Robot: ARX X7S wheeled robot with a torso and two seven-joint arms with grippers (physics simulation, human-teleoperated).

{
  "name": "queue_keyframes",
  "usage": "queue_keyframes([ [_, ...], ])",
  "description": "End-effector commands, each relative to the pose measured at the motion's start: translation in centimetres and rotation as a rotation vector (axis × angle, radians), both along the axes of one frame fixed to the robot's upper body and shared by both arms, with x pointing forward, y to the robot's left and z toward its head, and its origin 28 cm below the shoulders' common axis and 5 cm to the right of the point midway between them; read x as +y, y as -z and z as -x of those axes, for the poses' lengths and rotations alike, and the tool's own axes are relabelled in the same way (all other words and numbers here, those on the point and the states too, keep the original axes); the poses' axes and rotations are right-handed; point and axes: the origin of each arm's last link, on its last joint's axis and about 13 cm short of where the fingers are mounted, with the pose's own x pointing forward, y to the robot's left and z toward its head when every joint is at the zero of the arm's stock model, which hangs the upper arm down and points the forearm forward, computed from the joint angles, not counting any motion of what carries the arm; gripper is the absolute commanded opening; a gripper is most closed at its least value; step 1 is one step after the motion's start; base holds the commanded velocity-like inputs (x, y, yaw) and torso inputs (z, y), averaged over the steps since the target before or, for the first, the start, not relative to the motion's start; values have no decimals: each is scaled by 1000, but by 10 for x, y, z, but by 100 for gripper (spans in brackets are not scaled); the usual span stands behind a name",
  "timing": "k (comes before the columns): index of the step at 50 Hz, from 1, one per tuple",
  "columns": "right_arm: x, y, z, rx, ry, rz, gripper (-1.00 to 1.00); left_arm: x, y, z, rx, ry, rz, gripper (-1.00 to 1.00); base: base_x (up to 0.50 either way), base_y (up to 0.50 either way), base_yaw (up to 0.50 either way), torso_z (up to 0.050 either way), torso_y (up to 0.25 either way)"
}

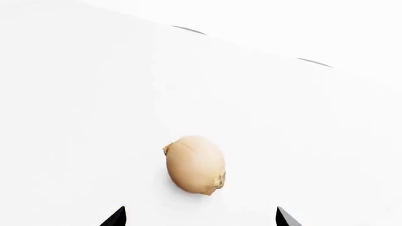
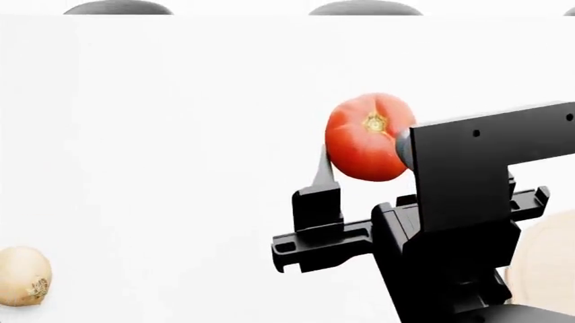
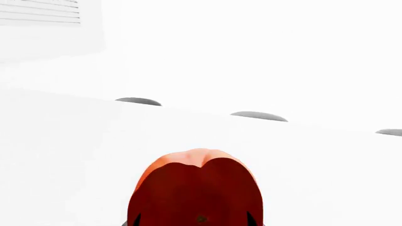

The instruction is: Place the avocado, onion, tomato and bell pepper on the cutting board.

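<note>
Red and glossy, the tomato (image 2: 367,138) is round and slightly lobed, with a small yellow-green stem scar facing the head camera. It sits between the fingers of the right gripper (image 2: 364,168): one dark finger (image 2: 322,168) presses against its left flank, while the other side is hidden behind the black wrist block. From the right wrist camera the tomato (image 3: 196,190) fills the lower middle of the frame, its near face in deep shadow and its upper rim bright orange-red, with dark finger edges showing tight at both flanks, so the gripper is clamped on it. The fruit appears lifted off the white table (image 2: 180,134). At the lower left of the head view lies the onion (image 2: 21,276), a pale tan bulb with papery skin and a rough root end. The left wrist camera shows the same onion (image 1: 195,165) resting on the table, well apart from the left gripper (image 1: 199,219), whose two black fingertips (image 1: 116,218) stand spread wide. A sliver of the light-wood cutting board (image 2: 546,262) peeks out at the right edge, behind the right arm.
</note>
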Motion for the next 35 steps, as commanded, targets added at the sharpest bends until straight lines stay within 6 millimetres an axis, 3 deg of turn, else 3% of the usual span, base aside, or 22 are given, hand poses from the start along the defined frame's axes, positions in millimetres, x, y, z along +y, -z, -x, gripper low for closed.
queue_keyframes([
  [1,1,-1,9,-14,1,3,-100,10,8,-27,18,-33,-7,100,0,0,0,0,0],
  [10,3,-2,14,-13,-6,-5,-100,11,25,-48,77,-36,0,100,0,0,0,0,0],
  [35,5,3,23,3,3,-33,-100,4,38,-90,119,30,-10,100,0,0,0,0,0],
])
